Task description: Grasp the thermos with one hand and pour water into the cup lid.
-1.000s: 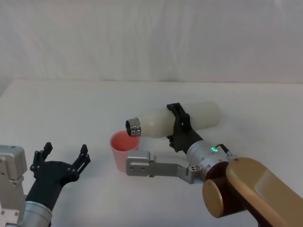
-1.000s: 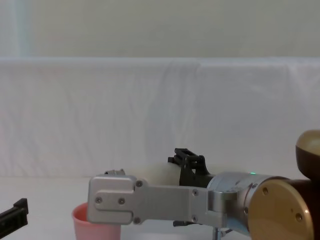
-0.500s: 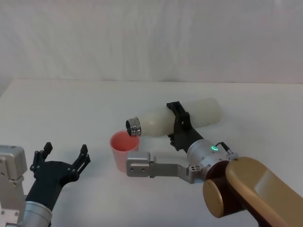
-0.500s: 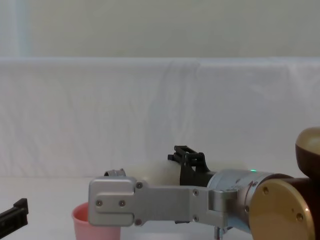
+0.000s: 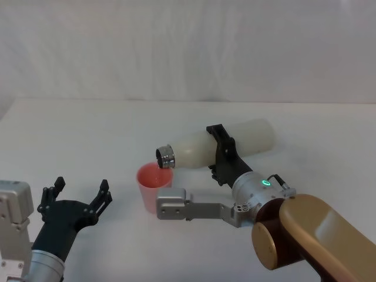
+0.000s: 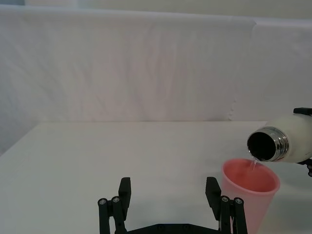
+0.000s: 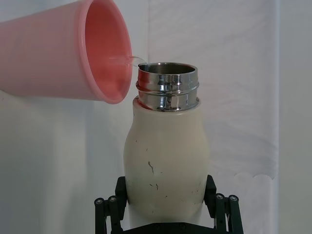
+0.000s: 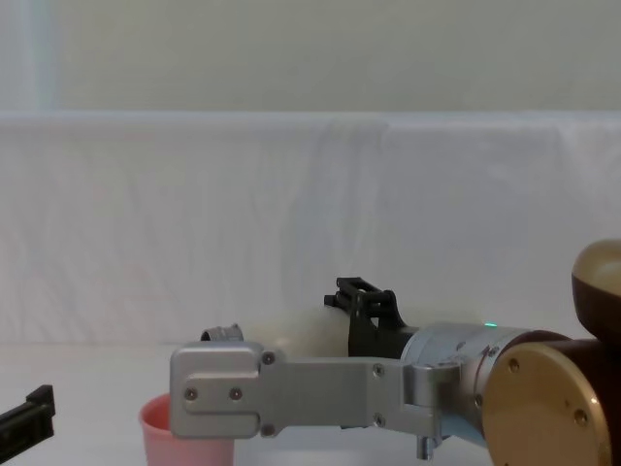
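Your right gripper [image 5: 222,157] clamps the tipped thermos [image 5: 217,145], its steel neck over the cup lid [image 5: 154,184] trickling water, while your left gripper [image 5: 76,197], beside the cup lid, gapes empty.

The cup lid [image 5: 154,185] is stood on the bench [image 5: 88,141], near centre. The thermos [image 5: 220,148] is held tilted above and to its right by the right hand [image 5: 221,154], neck over the rim. The left hand [image 5: 75,202] is placed well left.

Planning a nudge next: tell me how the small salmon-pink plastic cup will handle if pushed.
The small salmon-pink plastic cup looks thin-walled and light, so it would probably slide easily. Standing free and upright, narrower at its base, it may tip. Water from the cream-white steel-necked thermos adds a spill risk.
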### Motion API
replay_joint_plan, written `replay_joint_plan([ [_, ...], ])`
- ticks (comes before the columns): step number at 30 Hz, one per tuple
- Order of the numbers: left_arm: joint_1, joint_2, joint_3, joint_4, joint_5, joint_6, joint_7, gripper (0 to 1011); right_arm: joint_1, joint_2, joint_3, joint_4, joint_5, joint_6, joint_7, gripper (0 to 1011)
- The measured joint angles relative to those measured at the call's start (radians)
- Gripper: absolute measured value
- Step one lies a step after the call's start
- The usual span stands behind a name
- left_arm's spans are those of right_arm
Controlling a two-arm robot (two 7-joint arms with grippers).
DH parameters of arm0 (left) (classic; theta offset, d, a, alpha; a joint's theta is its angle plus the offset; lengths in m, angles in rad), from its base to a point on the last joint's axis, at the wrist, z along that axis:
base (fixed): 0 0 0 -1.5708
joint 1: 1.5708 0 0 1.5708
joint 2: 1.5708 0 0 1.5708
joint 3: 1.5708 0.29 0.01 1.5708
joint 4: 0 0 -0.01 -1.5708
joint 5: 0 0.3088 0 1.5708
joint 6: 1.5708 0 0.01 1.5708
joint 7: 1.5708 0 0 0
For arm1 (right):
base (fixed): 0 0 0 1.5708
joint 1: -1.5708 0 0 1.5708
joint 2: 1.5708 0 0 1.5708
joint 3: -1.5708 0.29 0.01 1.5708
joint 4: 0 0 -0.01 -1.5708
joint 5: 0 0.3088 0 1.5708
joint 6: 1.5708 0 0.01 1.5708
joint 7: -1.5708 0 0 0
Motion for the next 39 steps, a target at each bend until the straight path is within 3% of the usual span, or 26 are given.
replay_joint_plan([
  [39,0.0,0.0,0.0,0.0,0.0,0.0,0.0,1001,0.015,0.001,-0.016,0.008,-0.035,0.006,0.01,953],
])
